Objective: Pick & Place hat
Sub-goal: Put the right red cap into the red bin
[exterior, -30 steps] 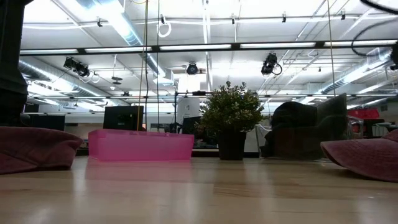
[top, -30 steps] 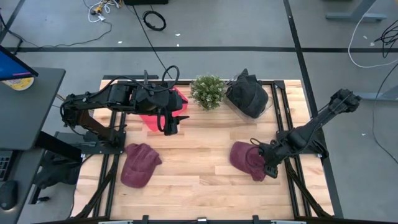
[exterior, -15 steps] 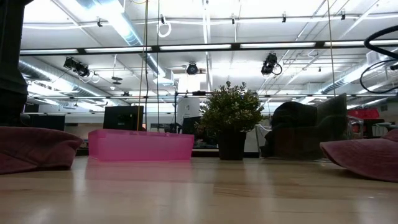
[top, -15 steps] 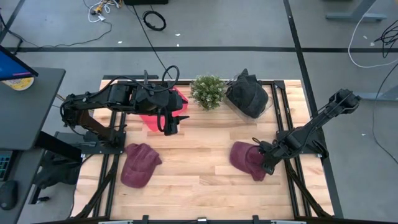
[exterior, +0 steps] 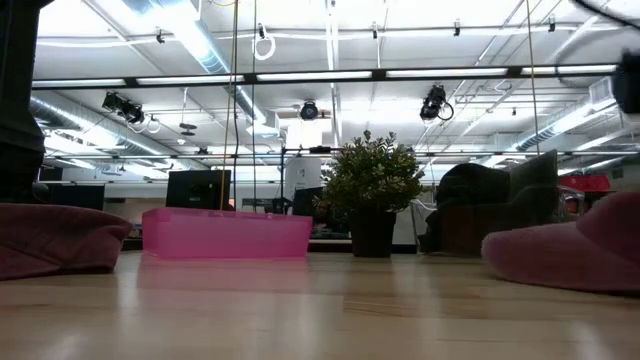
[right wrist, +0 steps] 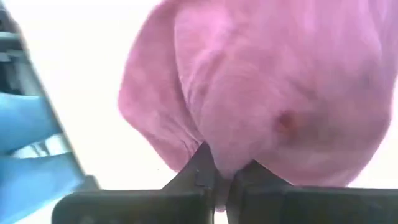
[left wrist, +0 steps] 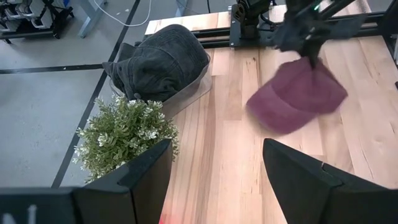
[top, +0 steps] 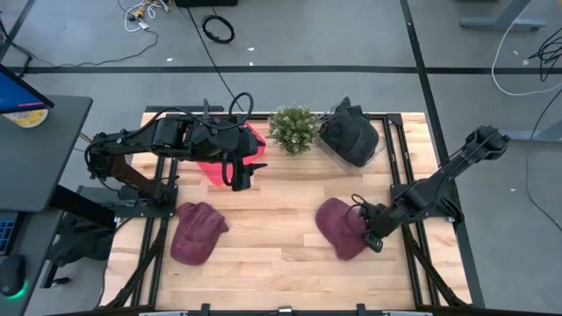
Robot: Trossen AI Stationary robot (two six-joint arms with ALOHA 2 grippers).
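A maroon hat (top: 336,226) lies at the table's near right, and my right gripper (top: 370,238) is shut on its right side. In the left wrist view the same hat (left wrist: 297,96) shows under that arm. A second maroon hat (top: 198,231) rests crown up at the near left. A dark hat (top: 349,133) sits in a clear tray at the far right. My left gripper (top: 241,178) hangs open above the near edge of the pink bin (top: 226,156), with nothing between its fingers (left wrist: 143,180). My right gripper pinches a bunched fold of the hat's crown cloth (right wrist: 227,154) between its two fingers (right wrist: 202,177), on the hat's right side. The fingers slant down from the table's right. The held side (exterior: 615,225) is raised a little and the hat's left part (exterior: 520,262) stays on the table.
A potted plant (top: 293,130) stands at the far middle between the pink bin and the dark hat's tray. Bare wood lies open in the middle of the table (top: 272,219). Metal frame rails run along both side edges.
My right gripper has tipped, shut on the right-hand maroon hat and moved toward the table's left. The hat has slid left along the table with it, and its held right side has bunched and risen while its left part stays down.
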